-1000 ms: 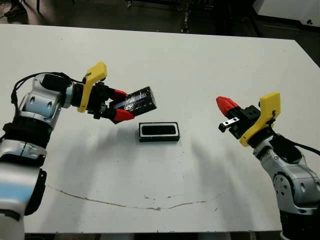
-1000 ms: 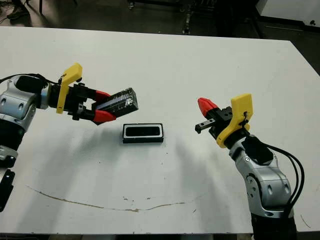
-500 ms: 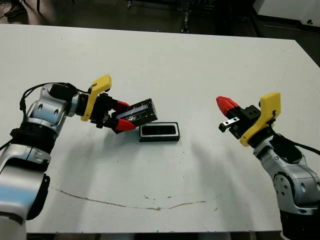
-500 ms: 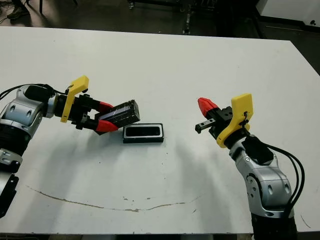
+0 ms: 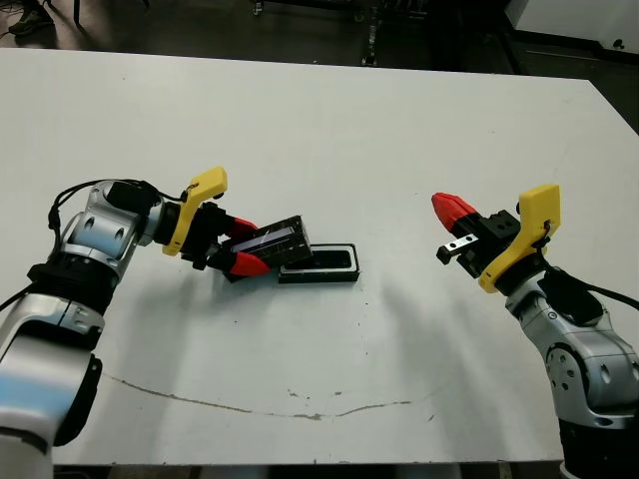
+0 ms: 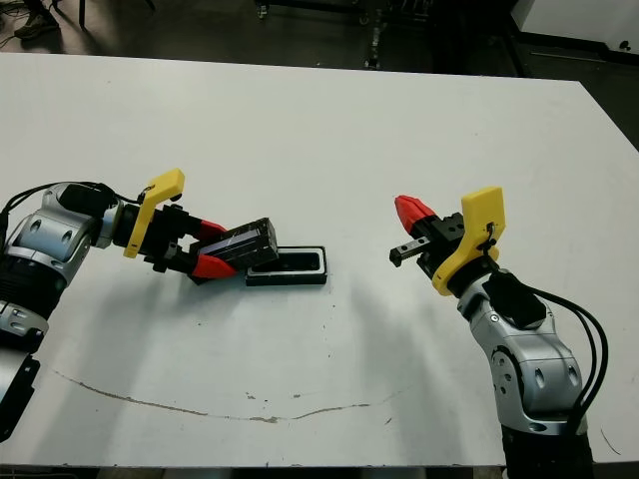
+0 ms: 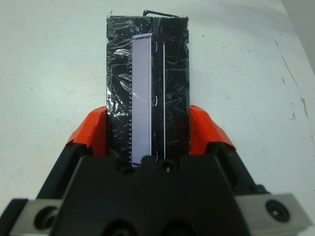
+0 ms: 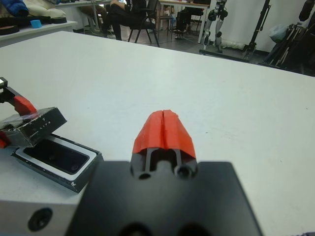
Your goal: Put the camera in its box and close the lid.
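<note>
The box [image 5: 325, 275], a shallow black tray with a white lining, lies at the middle of the table. The camera [image 8: 51, 154] shows as a dark bar filling its inside. My left gripper [image 5: 245, 246] is shut on the lid [image 5: 276, 241], a glossy wrinkled black slab, gripped across its narrow sides. The lid [image 7: 147, 73] slants up, and its far end reaches over the box's left end. I cannot tell whether it touches the box. My right gripper [image 5: 451, 208] hovers to the right of the box, shut on nothing, its red fingertips [image 8: 172, 132] pressed together.
A thin brown line [image 5: 250, 404] runs across the white table near its front edge. Beyond the far edge are a dark floor, stands [image 8: 216, 24] and a person [image 8: 118, 12] seated on a chair.
My left gripper has come down and drawn in with the lid. The lid has dropped from above the box to low over its left end. The right arm has not moved.
</note>
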`<state>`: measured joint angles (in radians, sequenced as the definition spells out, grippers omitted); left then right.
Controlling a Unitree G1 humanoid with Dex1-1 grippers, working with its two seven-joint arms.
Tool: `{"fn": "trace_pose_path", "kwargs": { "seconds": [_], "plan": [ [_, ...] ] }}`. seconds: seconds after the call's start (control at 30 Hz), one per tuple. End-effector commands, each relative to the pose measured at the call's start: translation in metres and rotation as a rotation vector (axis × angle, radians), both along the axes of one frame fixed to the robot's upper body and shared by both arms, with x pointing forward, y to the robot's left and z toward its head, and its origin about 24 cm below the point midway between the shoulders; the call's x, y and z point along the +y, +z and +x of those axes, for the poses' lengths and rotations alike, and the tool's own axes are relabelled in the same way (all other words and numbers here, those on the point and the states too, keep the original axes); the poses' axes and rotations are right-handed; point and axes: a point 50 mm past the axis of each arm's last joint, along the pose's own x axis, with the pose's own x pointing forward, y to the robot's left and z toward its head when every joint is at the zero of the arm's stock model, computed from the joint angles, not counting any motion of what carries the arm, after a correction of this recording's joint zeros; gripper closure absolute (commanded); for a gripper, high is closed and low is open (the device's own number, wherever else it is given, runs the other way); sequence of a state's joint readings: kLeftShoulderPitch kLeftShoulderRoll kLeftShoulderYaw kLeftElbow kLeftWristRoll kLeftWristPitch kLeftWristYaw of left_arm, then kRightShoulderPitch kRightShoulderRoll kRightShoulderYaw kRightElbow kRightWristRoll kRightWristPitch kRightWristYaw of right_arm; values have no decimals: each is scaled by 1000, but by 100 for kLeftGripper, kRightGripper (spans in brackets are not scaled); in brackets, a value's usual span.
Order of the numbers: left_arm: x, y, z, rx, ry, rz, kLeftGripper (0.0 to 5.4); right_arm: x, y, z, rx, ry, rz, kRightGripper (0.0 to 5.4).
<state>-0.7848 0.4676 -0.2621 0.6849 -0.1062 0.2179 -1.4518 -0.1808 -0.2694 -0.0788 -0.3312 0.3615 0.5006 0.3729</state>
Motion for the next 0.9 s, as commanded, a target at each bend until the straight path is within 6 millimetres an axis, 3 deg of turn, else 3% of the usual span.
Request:
{"fn": "trace_pose_path", "kwargs": {
  "seconds": [0.03, 0.9],
  "plan": [
    [-2, -16, -5, 25, -5, 19, 223, -5, -1, -2, 22, -16, -9, 540],
    [-5, -28, -16, 95, -11, 10, 223, -5, -2, -2, 22, -14, -13, 540]
  ]
}}
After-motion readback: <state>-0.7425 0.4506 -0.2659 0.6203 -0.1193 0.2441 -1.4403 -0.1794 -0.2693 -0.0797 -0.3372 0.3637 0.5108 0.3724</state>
